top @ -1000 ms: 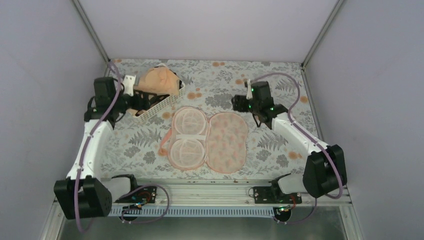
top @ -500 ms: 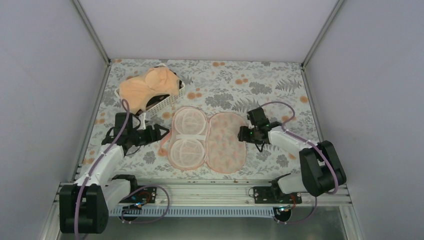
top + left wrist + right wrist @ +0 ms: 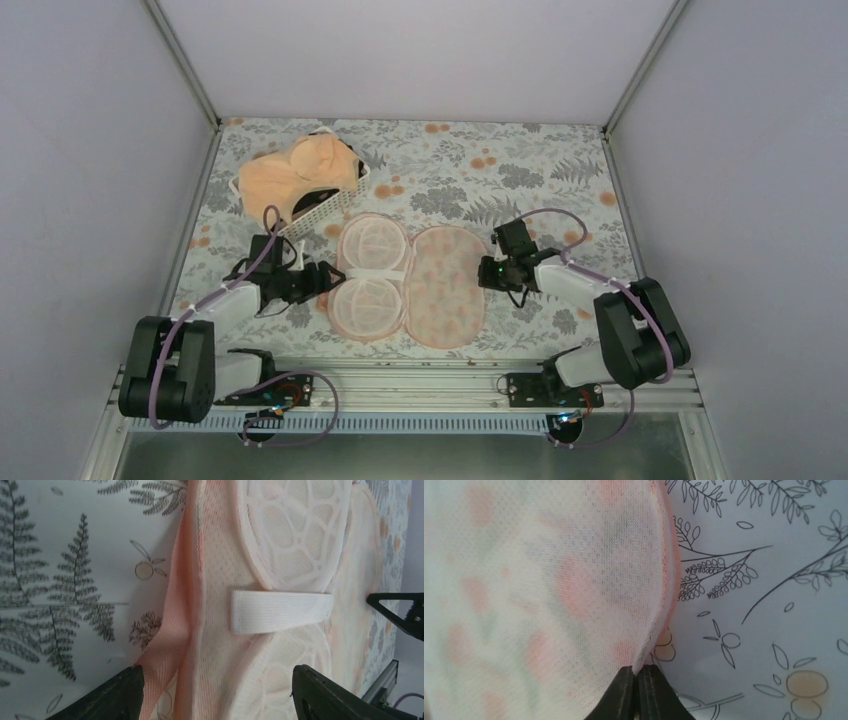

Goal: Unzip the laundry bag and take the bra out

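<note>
Lying unzipped and spread flat near the middle of the table [image 3: 560, 190], the laundry bag [image 3: 408, 287] presents two halves side by side: the left half carries two white mesh cups [image 3: 375, 243], one behind the other, and the right half shows pale fabric with orange-red print. A white elastic strap [image 3: 280, 611] crosses the inner mesh between the two cups. The bra [image 3: 300, 172] is outside the bag; it rests on top of the white slatted basket [image 3: 322, 214] at the far left of the table, well apart from both grippers, with its peach-orange cups facing up. The left gripper [image 3: 322, 278] lies low at the bag's left edge with its jaws spread wide; in the left wrist view the two black fingers sit at the lower corners, the pink hem and the mesh between them [image 3: 217, 672], and nothing is grasped. The right gripper [image 3: 483, 272] sits at the bag's right edge with its fingers pressed together; in the right wrist view the stitched pink hem of the bag [image 3: 549, 580] runs straight into the closed tips [image 3: 639, 672], pinching that edge against the printed tablecloth.
</note>
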`<state>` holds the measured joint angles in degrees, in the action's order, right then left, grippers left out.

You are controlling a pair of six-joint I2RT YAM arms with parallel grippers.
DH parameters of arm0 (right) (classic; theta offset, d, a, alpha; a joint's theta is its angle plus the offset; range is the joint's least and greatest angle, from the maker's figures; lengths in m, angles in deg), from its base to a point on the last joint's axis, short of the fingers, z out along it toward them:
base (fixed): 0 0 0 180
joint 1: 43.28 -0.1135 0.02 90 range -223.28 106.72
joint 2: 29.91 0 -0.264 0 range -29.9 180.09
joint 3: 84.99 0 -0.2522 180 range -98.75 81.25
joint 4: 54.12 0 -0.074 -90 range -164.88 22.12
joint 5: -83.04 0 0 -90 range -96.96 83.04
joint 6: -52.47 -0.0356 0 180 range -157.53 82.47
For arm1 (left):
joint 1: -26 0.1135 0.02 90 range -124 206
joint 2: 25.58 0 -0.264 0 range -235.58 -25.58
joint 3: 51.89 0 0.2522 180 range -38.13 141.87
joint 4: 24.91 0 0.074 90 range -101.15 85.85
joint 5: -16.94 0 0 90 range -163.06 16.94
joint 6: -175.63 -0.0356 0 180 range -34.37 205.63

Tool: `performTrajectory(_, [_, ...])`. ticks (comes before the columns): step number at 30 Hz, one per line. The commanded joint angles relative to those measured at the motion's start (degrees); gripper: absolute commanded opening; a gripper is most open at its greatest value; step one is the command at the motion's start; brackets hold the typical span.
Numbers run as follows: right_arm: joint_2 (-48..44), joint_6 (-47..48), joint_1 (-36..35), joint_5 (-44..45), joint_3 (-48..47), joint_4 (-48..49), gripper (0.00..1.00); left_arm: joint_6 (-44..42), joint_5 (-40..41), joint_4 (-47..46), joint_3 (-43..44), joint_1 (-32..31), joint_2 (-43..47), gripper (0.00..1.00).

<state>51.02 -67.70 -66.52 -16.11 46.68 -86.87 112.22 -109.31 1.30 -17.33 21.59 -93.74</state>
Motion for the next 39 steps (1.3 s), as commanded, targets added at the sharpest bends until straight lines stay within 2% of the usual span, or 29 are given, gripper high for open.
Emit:
performTrajectory(1, [-5.24,-0.82,-0.13,0.86,-0.16,0.36,0.04,-0.30,2.93,-3.26,0.03,-0.79,-2.52,0.74])
performTrajectory(6, [-10.42,0.92,0.88,0.28,-2.51,-0.35,0.04,1.09,-0.48,-6.85,-1.49,-3.23,-2.31,0.69])
performTrajectory(7, [-10.92,1.31,1.06,-0.14,-3.17,-0.75,0.04,1.17,-0.64,-7.06,-1.76,-3.44,-2.32,0.66])
performTrajectory(15, [-11.56,4.37,1.36,-3.59,-9.86,-4.93,0.04,1.31,-0.73,-9.13,-1.07,-5.53,-4.17,0.22])
performTrajectory(20, [-10.08,4.77,1.29,-7.43,-14.39,-7.68,0.04,1.95,-2.80,-11.46,-0.44,-8.14,-5.79,0.03])
performTrajectory(26, [-9.09,-0.25,-2.27,-10.99,-18.59,-6.08,0.04,3.04,-4.93,-15.12,0.62,-10.59,-8.95,0.02])
performTrajectory(32, [-5.43,-6.47,-12.33,-9.74,-21.55,0.35,0.04,3.64,-6.29,-17.61,3.81,-13.17,-12.84,0.02])
performTrajectory(39, [3.26,-12.57,-21.44,-6.58,-24.83,10.74,0.04,3.10,-5.05,-18.64,5.46,-14.21,-16.25,0.02])
